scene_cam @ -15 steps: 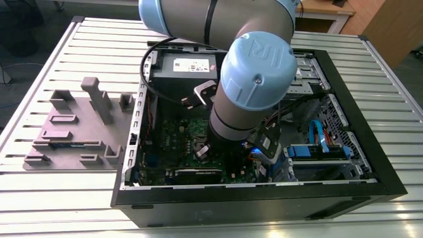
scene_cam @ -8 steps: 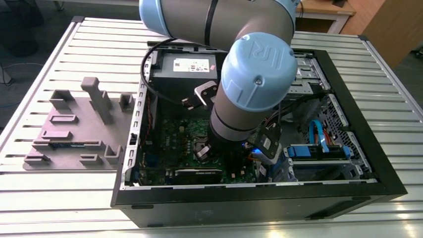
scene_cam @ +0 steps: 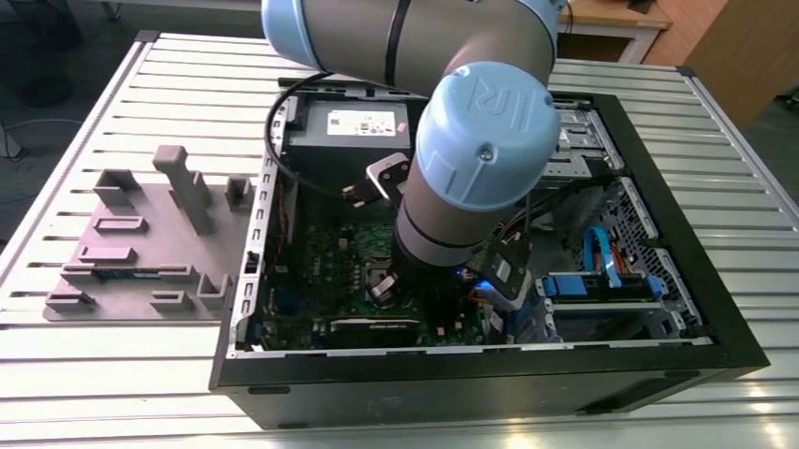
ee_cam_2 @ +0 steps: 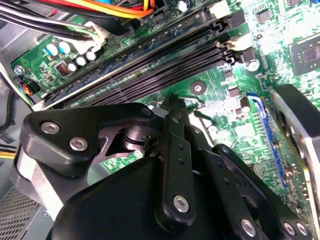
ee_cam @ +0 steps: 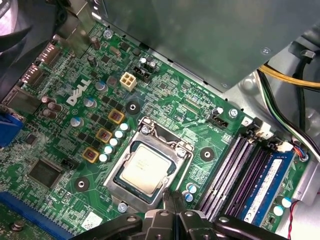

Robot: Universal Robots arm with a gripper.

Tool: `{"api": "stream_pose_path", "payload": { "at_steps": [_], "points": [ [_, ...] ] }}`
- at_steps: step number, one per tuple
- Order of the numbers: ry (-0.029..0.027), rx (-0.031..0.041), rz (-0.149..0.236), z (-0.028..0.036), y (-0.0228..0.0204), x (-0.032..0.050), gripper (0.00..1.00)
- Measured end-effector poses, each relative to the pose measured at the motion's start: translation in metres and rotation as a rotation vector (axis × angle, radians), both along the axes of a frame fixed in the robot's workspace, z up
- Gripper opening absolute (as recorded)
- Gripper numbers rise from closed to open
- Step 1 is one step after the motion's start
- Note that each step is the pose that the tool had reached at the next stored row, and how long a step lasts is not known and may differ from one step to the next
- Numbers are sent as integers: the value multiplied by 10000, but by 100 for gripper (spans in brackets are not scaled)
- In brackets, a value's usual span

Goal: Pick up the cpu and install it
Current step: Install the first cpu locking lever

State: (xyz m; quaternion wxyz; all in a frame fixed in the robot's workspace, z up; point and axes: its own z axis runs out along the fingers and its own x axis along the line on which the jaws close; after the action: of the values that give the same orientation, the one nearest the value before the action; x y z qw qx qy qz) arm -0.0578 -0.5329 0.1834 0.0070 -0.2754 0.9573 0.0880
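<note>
Place: you're in a robotics lab or workshop.
Worktop: your slatted aluminium worktop (scene_cam: 150,374) carries an open computer case (scene_cam: 699,318).
Fixture: a grey parts jig (scene_cam: 138,253) sits beside it.
Arm: an industrial arm (scene_cam: 474,150) reaches in.

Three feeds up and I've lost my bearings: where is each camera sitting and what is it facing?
Exterior view: off the arm, above, looking down on the open computer case on a slatted table; the arm reaches inside.
First wrist view: on the arm, facing the green board and the cpu lying in its socket; gripper beside it.
Second wrist view: on the arm, facing memory slots; gripper in the foreground.
Both wrist views share the board and gripper.
</note>
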Motion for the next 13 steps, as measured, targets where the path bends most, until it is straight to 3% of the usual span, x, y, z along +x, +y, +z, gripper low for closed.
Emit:
{"api": "stream_pose_path", "payload": {
  "at_steps": [7,13],
  "points": [
    [-15,2,-12,10,-1,-26,11],
    [-15,-13,-31,103,0,-26,11]
  ]
}}
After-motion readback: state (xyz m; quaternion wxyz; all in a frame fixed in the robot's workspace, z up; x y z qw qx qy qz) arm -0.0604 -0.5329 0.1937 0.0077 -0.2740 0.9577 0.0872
